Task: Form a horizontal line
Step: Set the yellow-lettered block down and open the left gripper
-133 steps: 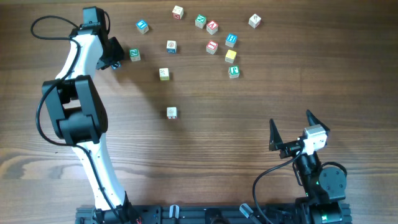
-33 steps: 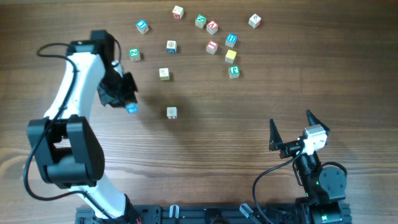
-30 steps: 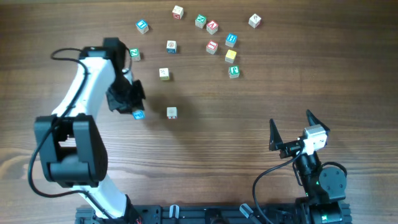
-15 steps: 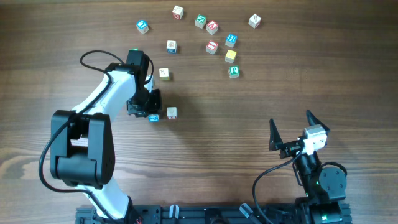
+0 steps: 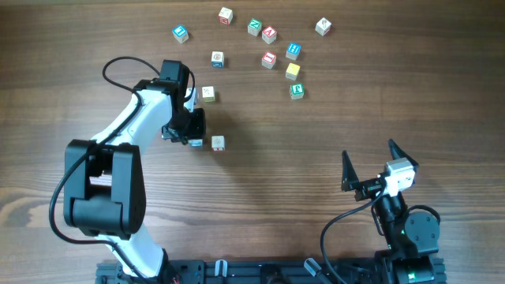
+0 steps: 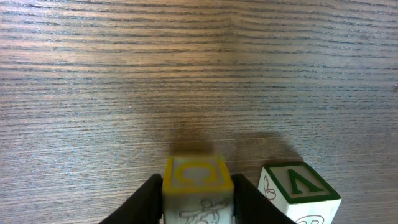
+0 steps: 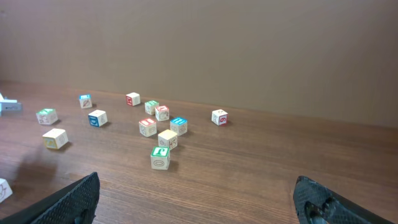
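Observation:
My left gripper [image 5: 192, 136] is shut on a small wooden cube [image 6: 198, 184] with a yellow-framed face, low over the table. Just to its right stands a lone cream cube [image 5: 218, 143]; in the left wrist view this cube [image 6: 300, 188] shows a green letter face, with a narrow gap between the two. From overhead the held cube is partly visible just below the gripper's fingers. No straight row of touching cubes shows in any view. My right gripper [image 5: 371, 163] is open and empty at the near right; it also shows in the right wrist view [image 7: 199, 200].
Several loose cubes lie scattered at the far side: a cream one [image 5: 207, 94] nearest the left gripper, a yellow one [image 5: 293, 70], a green one [image 5: 297, 90], a red one [image 5: 269, 59] and a teal one [image 5: 181, 33]. The left arm's cable loops out to its left.
My left gripper has carried its cube from the far left rightwards, up beside the lone cream cube. In the last half second it shifted only slightly. The right arm has not moved.

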Controlling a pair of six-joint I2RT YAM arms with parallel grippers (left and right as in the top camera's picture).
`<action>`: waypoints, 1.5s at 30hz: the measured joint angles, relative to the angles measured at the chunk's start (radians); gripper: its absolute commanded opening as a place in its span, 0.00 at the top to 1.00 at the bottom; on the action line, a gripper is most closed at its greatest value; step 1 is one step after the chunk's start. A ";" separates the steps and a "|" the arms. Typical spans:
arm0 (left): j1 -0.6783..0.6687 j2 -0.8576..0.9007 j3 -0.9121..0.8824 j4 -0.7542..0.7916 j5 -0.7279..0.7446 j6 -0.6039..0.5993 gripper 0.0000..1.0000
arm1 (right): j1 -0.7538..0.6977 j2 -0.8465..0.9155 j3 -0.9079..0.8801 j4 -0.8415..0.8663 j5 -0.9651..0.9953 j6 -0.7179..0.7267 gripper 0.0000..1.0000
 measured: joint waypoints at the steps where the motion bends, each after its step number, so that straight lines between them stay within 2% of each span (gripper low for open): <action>1: 0.000 0.000 0.000 0.000 0.000 0.002 0.58 | 0.000 0.000 0.000 0.000 0.000 0.000 0.00; 3: 0.000 0.000 0.000 0.000 0.000 0.006 0.55 | 0.000 0.000 0.000 0.000 0.000 0.000 0.00; 12: 0.000 0.000 0.000 0.052 -0.012 0.006 0.56 | 0.000 0.000 0.000 0.000 0.000 0.000 0.00; 14: 0.000 0.000 0.000 0.075 -0.023 0.006 0.60 | 0.000 0.000 0.000 0.000 0.000 0.000 0.00; 18: 0.000 0.000 0.000 0.120 -0.034 0.007 0.80 | 0.000 0.000 0.000 0.000 0.000 0.000 0.00; 25: 0.000 0.000 0.000 0.101 -0.041 0.013 0.87 | 0.000 0.000 0.000 0.000 0.000 0.000 0.00; 45: 0.000 0.000 0.000 0.047 -0.026 -0.029 0.85 | 0.000 0.000 0.000 0.000 0.000 0.000 0.00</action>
